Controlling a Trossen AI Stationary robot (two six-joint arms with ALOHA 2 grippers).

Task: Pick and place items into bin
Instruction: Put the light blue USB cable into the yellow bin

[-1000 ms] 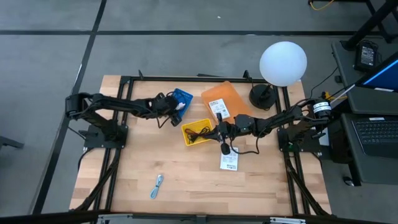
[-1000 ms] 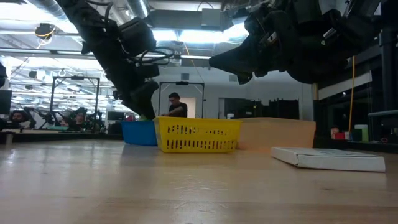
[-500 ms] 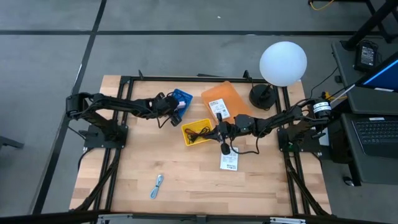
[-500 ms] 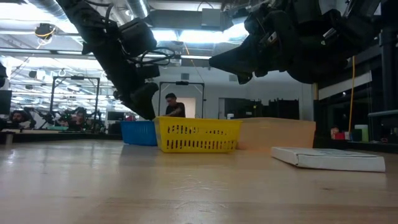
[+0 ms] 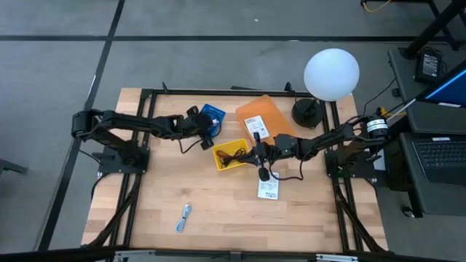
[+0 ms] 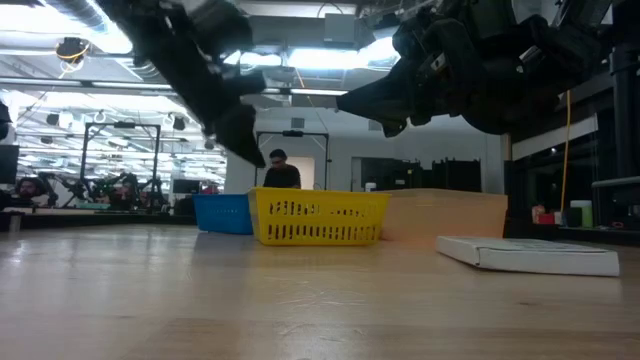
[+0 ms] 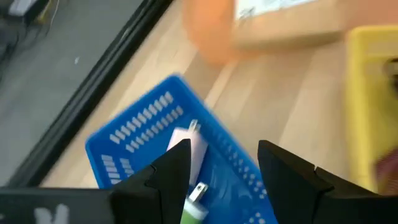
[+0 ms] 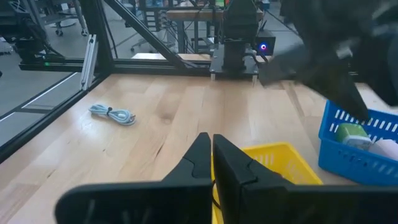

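Observation:
My left gripper (image 5: 208,125) (image 7: 221,158) is open and holds nothing. It hovers over the blue bin (image 5: 215,111) (image 7: 134,140), where a pale pink piece (image 7: 194,146) and a green piece (image 7: 194,214) (image 8: 349,132) lie. My right gripper (image 5: 254,153) (image 8: 212,148) is shut, with nothing visible between its fingers. It hangs above the right end of the yellow bin (image 5: 216,155) (image 6: 318,218), which holds a black cord (image 5: 233,155). A white labelled packet (image 5: 268,189) (image 6: 530,255) lies flat on the table. A coiled blue-silver cord (image 5: 183,216) (image 8: 112,114) lies near the near edge.
An orange bin with a white-labelled box (image 5: 261,120) (image 6: 445,215) lies behind the yellow bin. A lamp with a white globe (image 5: 331,73) stands at the far right corner. Bare wood lies between the bins and the table's near edge. A person (image 6: 280,170) shows in the room behind.
My left gripper has risen from the opening of the blue bin and drawn back a little toward the table's left edge. The right arm and the things on the table have stayed put.

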